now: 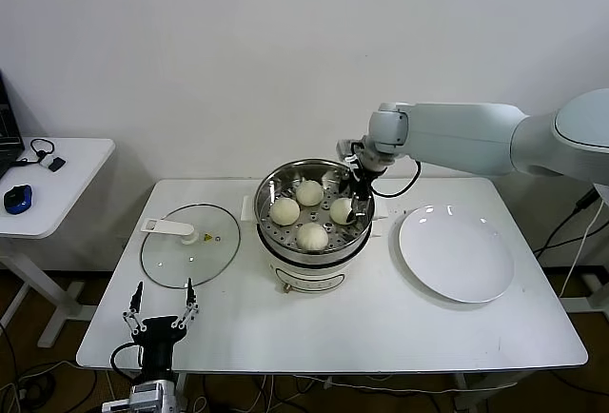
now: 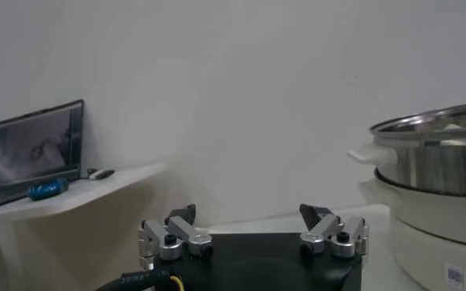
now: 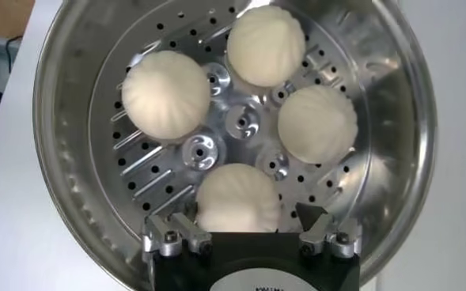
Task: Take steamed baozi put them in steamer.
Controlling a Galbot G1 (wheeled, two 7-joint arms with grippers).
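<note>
The steamer [image 1: 314, 265] stands mid-table, a shiny steel pot on a white base. Four cream-white baozi lie on its perforated tray: left [image 1: 284, 210], back [image 1: 308, 192], right [image 1: 342, 210] and front [image 1: 312, 236]. My right gripper [image 1: 360, 206] hangs inside the pot's right rim, beside the right baozi. In the right wrist view the gripper [image 3: 244, 217] is open, its fingers apart on either side of the nearest baozi [image 3: 238, 198], with small gaps showing. The other baozi [image 3: 165, 93] [image 3: 266, 45] [image 3: 317, 124] lie beyond it. My left gripper [image 1: 162, 313] is held raised at the table's front left, open and empty.
A flat glass lid [image 1: 190, 245] lies left of the steamer. A white plate [image 1: 457, 253] lies on its right, bare. A side table [image 1: 57, 185] with a blue mouse stands at far left. The left wrist view shows the steamer's side [image 2: 438, 158] and a laptop [image 2: 31, 154].
</note>
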